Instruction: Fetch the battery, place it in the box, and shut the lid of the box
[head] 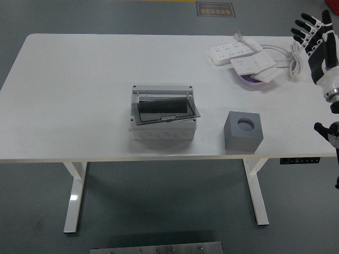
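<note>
A grey box with a dark see-through lid sits at the table's middle; the lid lies tilted over its opening. To its right stands a grey cube with a round hole in its top. No battery shows in view. My right hand is raised at the far right edge, beyond the table's right end, fingers spread and holding nothing. The left arm is out of view.
White power strips with coiled cables lie at the back right of the white table, one resting on a purple dish. A floor sign lies beyond the table.
</note>
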You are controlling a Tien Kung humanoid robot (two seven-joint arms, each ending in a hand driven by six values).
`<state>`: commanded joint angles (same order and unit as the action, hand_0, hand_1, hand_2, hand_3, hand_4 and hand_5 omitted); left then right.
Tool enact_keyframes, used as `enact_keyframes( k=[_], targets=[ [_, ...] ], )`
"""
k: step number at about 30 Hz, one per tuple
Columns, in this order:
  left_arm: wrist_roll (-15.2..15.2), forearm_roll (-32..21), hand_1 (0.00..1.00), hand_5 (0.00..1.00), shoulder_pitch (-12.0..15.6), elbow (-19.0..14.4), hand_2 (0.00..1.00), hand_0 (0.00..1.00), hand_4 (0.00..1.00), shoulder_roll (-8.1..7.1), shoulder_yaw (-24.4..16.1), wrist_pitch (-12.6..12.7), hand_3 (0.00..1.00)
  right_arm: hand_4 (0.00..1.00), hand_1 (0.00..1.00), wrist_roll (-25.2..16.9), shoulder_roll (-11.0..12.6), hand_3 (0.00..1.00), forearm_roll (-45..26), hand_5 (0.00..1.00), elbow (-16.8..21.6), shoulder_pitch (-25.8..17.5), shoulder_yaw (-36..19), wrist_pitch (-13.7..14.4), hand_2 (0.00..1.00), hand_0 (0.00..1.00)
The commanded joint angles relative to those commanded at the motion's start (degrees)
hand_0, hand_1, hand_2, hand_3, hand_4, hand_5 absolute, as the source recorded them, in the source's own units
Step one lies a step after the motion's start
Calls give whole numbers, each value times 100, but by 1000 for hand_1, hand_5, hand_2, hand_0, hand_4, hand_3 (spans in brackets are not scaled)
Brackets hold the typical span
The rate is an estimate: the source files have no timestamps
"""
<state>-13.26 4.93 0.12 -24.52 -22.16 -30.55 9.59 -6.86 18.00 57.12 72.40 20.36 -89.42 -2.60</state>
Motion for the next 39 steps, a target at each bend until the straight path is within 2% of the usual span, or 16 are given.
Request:
enact_keyframes(
  k=[8,9,20,32,33,39],
  targets=[
    [5,-9,702,95,-2,1,574,655,645,-1,6,0,581,957,803,0,0,802,1,816,0,2,1,0,811,881],
    [5,-9,701,107,-2,1,580,654,662,-1,6,0,589,970,802,0,0,796,1,855,0,2,1,0,810,881],
    [5,-9,701,109,-2,1,580,654,663,-1,6,0,589,942,801,0,0,794,1,834,0,2,1,0,811,883],
    [5,-9,700,114,-2,1,579,654,659,-1,6,0,588,956,797,0,0,784,1,878,0,2,1,0,808,882],
    [5,-9,699,165,-2,1,580,654,681,-1,6,0,587,956,795,0,0,781,1,887,0,2,1,0,807,880],
    [5,-9,699,166,-2,1,580,654,682,-1,6,0,588,956,794,0,0,780,1,888,0,2,1,0,806,880]
  ],
)
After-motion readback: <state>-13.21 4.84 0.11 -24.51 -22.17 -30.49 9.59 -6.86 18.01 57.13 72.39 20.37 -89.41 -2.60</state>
